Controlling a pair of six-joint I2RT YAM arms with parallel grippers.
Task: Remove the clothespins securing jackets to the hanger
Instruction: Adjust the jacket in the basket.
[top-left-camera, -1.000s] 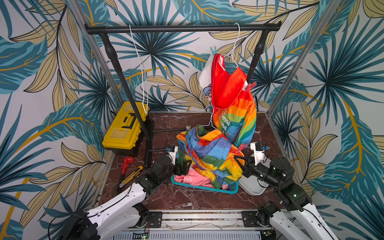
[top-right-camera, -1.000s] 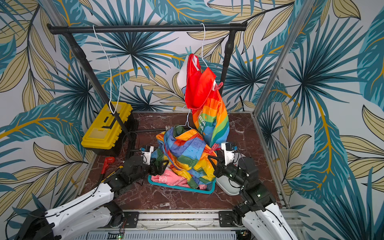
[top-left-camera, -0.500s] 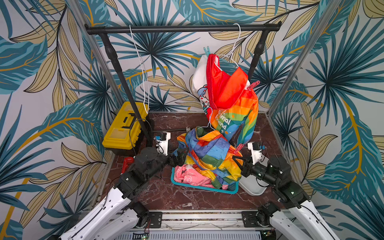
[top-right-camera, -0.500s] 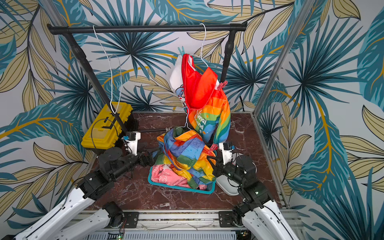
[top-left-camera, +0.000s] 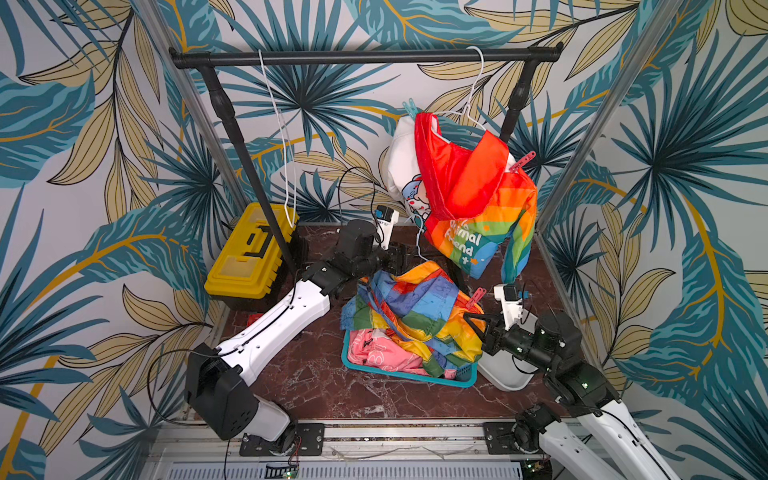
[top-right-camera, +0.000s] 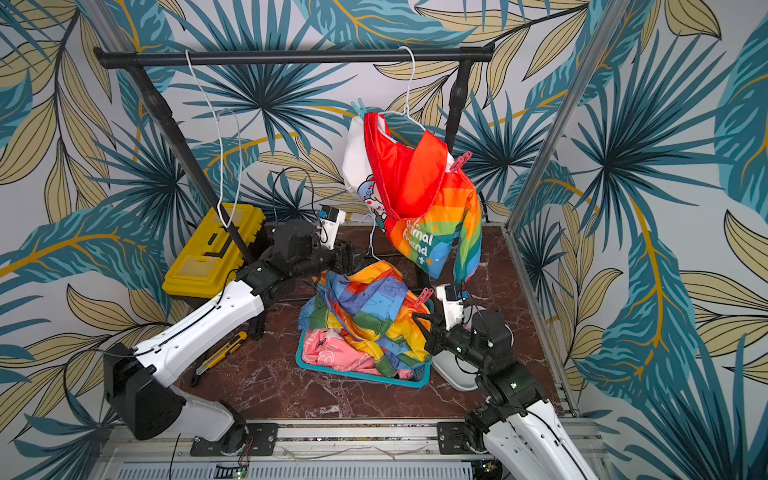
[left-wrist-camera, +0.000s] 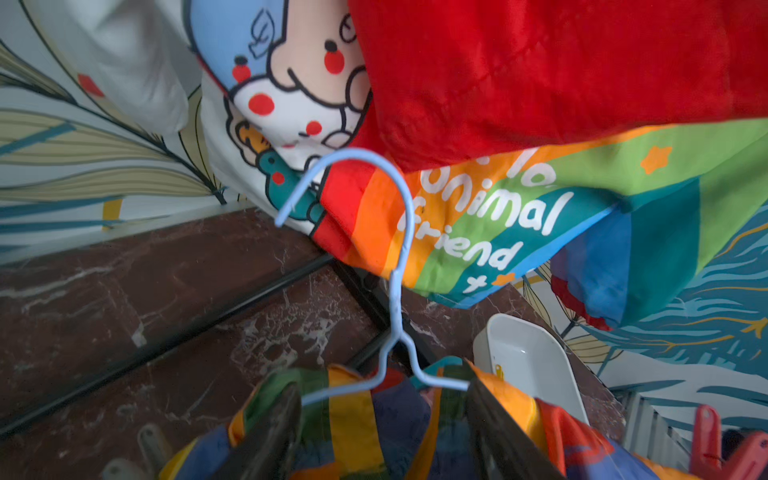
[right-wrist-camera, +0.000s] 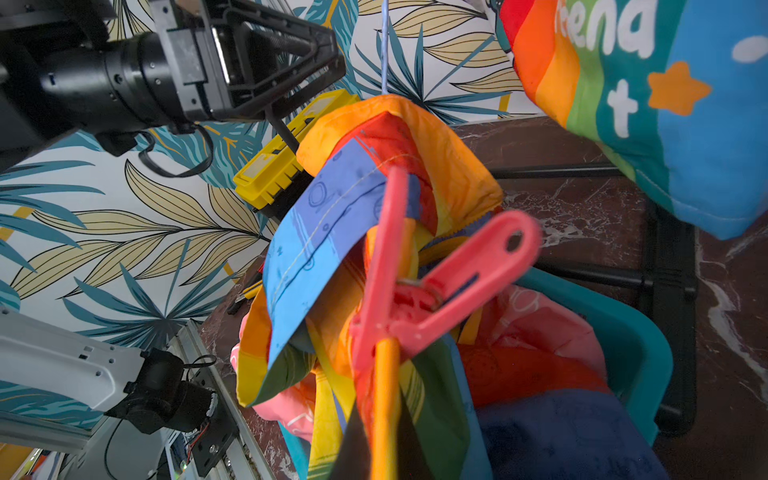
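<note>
A rainbow-striped jacket (top-left-camera: 415, 307) on a light blue hanger (left-wrist-camera: 399, 266) is heaped over the teal basket (top-left-camera: 415, 376). My right gripper (right-wrist-camera: 386, 419) is shut on a fold of it, just below a pink clothespin (right-wrist-camera: 436, 282) clipped to the cloth. My left gripper (left-wrist-camera: 382, 436) is open, its jaws on either side of the hanger's shoulder wire and the cloth. A red-hooded rainbow jacket (top-left-camera: 478, 199) hangs from the rail on a white hanger (top-left-camera: 473, 91), with a pink clothespin (top-left-camera: 523, 161) and a teal clothespin (top-left-camera: 409, 107) on it. A pink jacket (top-left-camera: 374, 349) lies in the basket.
A white tray (top-left-camera: 503, 374) sits right of the basket under my right arm. A yellow toolbox (top-left-camera: 249, 257) stands at the back left beside the black rack post (top-left-camera: 249, 166). An empty white hanger (top-left-camera: 282, 145) hangs from the rail. A yellow utility knife (top-right-camera: 220, 353) lies near the front left.
My left arm has lifted from beside the basket and reached back to the top of the heaped jacket, its jaws narrowing. The hanging jacket has swung. The right gripper has kept its hold.
</note>
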